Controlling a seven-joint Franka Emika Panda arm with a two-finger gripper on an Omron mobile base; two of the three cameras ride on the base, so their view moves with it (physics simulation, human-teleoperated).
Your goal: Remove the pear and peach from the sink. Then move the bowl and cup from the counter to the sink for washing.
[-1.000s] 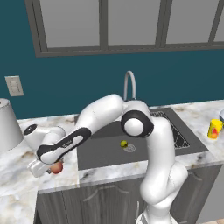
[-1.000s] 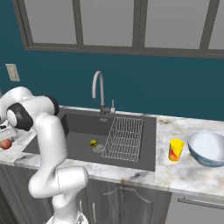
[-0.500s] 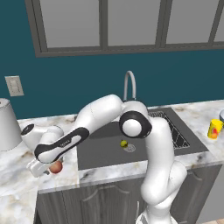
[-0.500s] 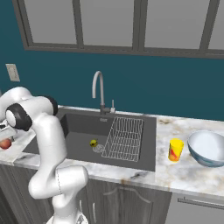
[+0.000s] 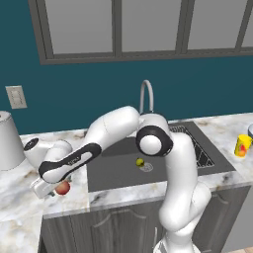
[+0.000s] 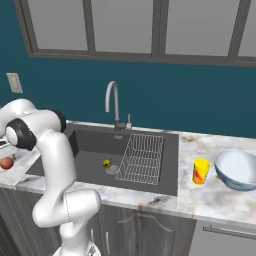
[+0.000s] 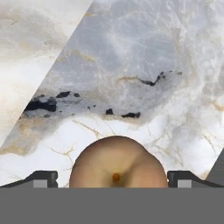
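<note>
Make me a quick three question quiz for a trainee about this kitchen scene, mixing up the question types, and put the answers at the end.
1. True or false: the peach lies on the counter, to the left of the sink.
2. Which fruit is in the sink, beside the drain? A) the pear B) a banana C) a lemon
3. Fill in the blank: on the counter right of the sink, the yellow cup stands next to the pale ____.

Key
1. True. In the hand view the claw is open, with a finger tip on either side of the peach and clear of it.
2. A
3. bowl
</note>
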